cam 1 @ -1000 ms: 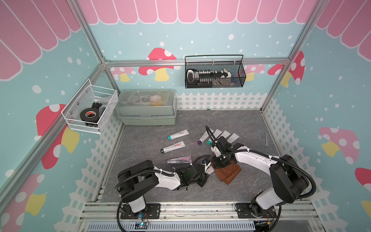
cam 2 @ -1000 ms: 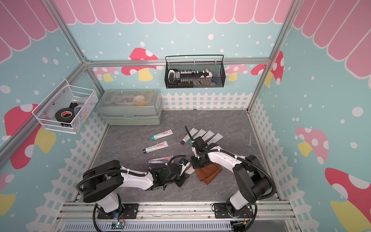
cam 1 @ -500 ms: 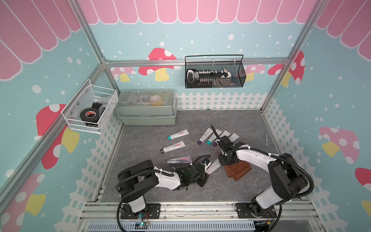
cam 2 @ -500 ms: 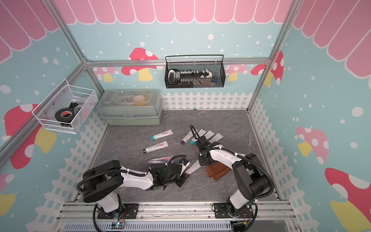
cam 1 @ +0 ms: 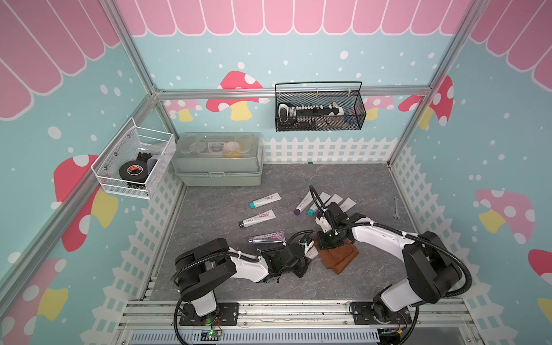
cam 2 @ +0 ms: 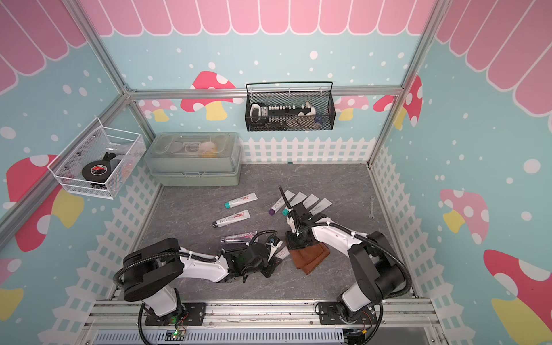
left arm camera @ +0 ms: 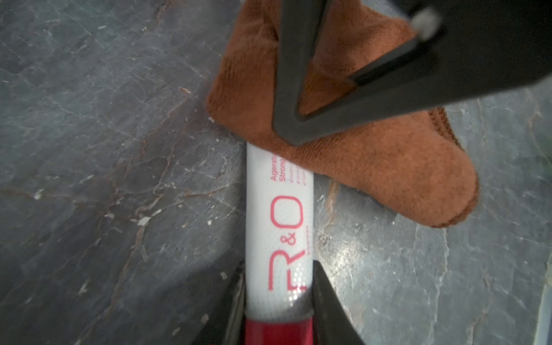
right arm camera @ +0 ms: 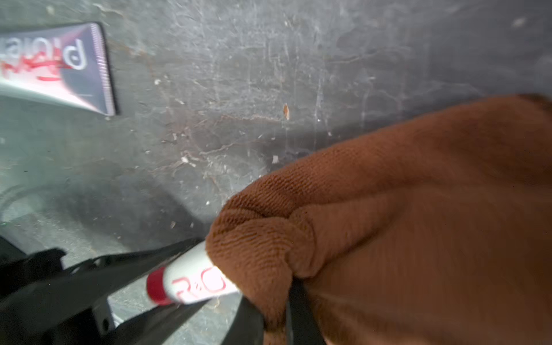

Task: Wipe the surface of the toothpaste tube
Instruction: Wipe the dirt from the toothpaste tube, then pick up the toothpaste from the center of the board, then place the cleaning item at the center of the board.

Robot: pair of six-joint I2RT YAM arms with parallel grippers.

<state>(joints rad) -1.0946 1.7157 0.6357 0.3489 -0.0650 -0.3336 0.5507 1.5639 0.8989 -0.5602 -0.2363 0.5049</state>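
Observation:
The toothpaste tube (left arm camera: 279,233) is white with a red cap and red "R&O" lettering, and lies low over the grey floor. My left gripper (left arm camera: 278,298) is shut on its cap end, one finger on each side. A folded brown cloth (left arm camera: 373,167) covers the tube's far end. My right gripper (right arm camera: 277,316) is shut on this cloth (right arm camera: 388,224) and presses it onto the tube (right arm camera: 191,283). In both top views the two grippers meet near the front middle: left gripper (cam 1: 300,260), right gripper (cam 1: 327,242), cloth (cam 1: 340,257), tube (cam 2: 282,254).
Several other tubes lie on the floor: a dark one (cam 1: 267,238) beside the left arm, two white ones (cam 1: 257,219) behind it, and a fanned row (cam 1: 304,204) behind the right arm. A lidded box (cam 1: 218,159) stands at the back left. A wrench (cam 1: 395,207) lies right.
Half a second ago the right gripper had drawn the cloth to the right, away from the left gripper. It has now slid back left over the tube. The left arm stays still.

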